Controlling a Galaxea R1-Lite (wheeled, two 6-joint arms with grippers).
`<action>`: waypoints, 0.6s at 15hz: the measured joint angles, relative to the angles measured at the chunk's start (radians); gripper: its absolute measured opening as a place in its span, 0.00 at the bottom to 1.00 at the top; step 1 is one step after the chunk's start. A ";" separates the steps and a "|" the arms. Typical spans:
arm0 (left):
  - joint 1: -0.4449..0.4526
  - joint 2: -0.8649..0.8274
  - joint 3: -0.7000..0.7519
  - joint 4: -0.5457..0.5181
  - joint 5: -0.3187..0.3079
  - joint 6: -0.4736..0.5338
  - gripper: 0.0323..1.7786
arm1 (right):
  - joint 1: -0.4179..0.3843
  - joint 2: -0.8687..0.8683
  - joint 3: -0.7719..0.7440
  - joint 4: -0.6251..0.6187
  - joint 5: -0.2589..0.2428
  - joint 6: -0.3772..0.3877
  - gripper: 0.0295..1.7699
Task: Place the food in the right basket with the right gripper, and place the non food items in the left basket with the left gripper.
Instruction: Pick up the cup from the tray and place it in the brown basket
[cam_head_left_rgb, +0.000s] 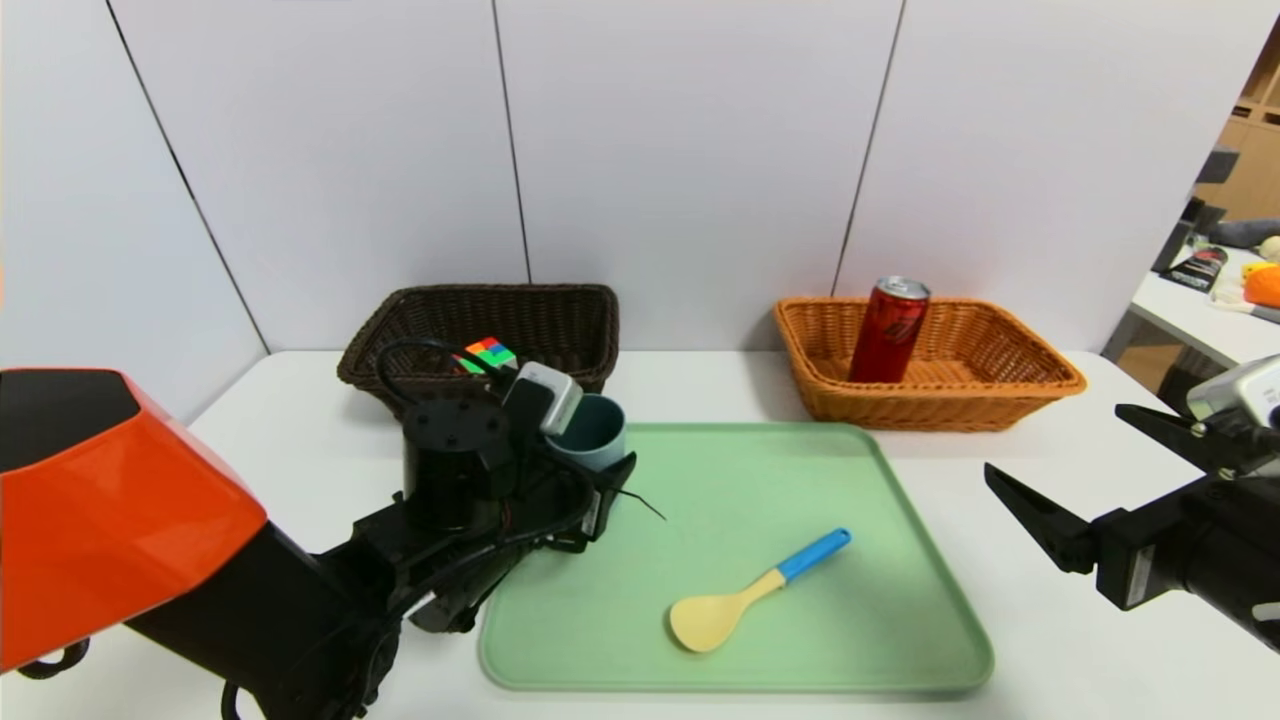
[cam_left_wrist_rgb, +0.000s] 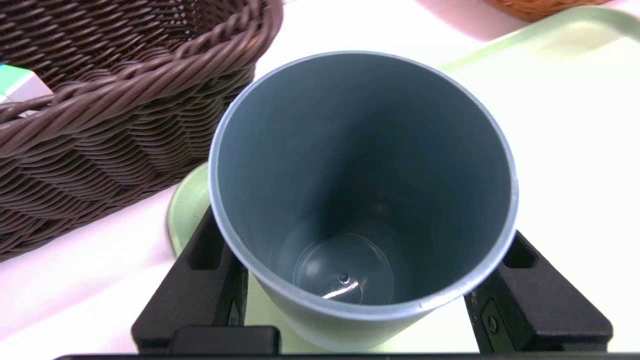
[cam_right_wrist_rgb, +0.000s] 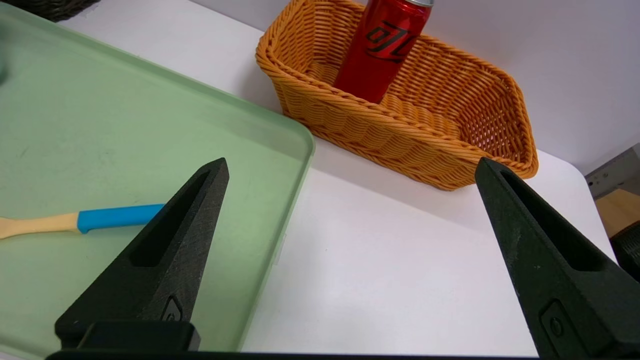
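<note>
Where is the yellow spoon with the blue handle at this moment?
In the head view, the spoon lies flat on the green tray, near its front middle, apart from the blue-grey cup at the tray's far left corner.

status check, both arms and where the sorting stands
Left gripper around cup on tray corner. Right gripper open, parked. Can in orange basket, cube in brown basket; spoon left.

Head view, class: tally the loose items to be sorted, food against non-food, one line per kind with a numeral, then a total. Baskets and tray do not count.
Food: 1 – red can, standing in the orange basket.
Non-food: 3 – puzzle cube in the brown basket; blue-grey cup and yellow spoon on the green tray.
Total: 4
</note>
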 joint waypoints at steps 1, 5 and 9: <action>-0.019 -0.018 0.014 0.001 0.013 0.001 0.63 | 0.000 0.003 0.001 0.000 0.000 0.001 0.96; -0.065 -0.129 0.058 0.055 0.041 0.013 0.63 | 0.000 0.008 0.005 0.001 0.000 0.001 0.96; -0.069 -0.296 0.014 0.248 0.045 0.062 0.63 | 0.012 0.013 0.012 0.000 0.000 0.003 0.96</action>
